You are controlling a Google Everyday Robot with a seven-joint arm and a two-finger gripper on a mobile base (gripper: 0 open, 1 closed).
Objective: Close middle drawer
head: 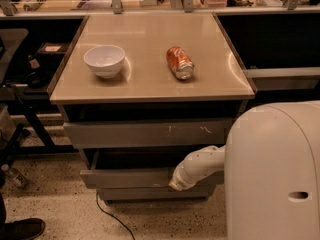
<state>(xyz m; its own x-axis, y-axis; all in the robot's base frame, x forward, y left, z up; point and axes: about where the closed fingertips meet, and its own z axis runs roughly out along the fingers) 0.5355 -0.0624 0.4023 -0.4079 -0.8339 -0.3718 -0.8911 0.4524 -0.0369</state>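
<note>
The middle drawer (125, 177) is a plain grey front panel, standing out a little from the cabinet with a dark gap above it. My gripper (176, 184) is at the end of the white arm that reaches left from the robot's body. It rests against the right part of the middle drawer's front, near its lower edge. The gripper's tip is hidden against the panel.
Above is the grey drawer front with white scratch marks (150, 133); below is the narrower lowest drawer front (150, 193). On the beige tabletop (145, 81) stand a white bowl (104, 60) and an orange can lying on its side (180, 62). A black cable (107, 216) lies on the floor. The robot's white body (275, 174) fills the lower right.
</note>
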